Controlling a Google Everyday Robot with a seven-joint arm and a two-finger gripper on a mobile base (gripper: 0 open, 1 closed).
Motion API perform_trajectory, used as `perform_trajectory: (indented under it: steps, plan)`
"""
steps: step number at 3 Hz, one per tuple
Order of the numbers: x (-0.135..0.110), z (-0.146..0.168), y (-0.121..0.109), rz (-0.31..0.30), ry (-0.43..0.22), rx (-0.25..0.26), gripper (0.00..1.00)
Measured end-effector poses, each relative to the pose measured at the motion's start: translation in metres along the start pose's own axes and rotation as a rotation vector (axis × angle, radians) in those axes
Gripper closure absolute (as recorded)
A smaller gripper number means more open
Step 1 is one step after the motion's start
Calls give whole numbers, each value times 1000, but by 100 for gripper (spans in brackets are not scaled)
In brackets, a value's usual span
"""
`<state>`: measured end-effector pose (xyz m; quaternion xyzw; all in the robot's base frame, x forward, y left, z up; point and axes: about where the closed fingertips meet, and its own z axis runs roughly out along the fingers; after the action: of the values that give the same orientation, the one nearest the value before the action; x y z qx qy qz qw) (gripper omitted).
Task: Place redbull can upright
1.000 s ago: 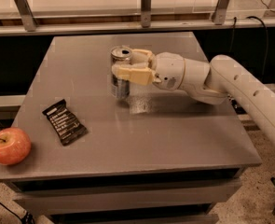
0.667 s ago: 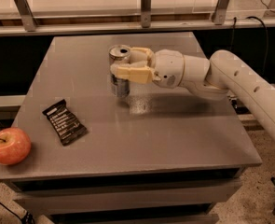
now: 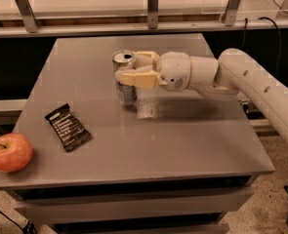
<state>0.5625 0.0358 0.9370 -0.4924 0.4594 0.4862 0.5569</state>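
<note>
At bench point(image 3: 192, 140) centre, tool point(image 3: 130, 67) clasps the upright redbull can point(image 3: 125, 92); seat its base flat; then part the grip slowly, without nudging.

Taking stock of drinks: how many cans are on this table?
1: the redbull can stands upright near the middle of the table, clasped in the gripper. No other cans show.

Cream gripper point(image 3: 130, 68) around silver redbull can point(image 3: 126, 94), black wrapper point(image 3: 68, 127), red apple point(image 3: 10, 152), grey table point(image 3: 182, 140)
</note>
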Motion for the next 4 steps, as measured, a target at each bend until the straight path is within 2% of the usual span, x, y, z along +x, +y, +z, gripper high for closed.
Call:
perform_trajectory:
  steps: [1, 4]
  plan:
    - [16, 2, 1, 27, 38, -12, 74]
    - [12, 9, 4, 22, 32, -25, 5]
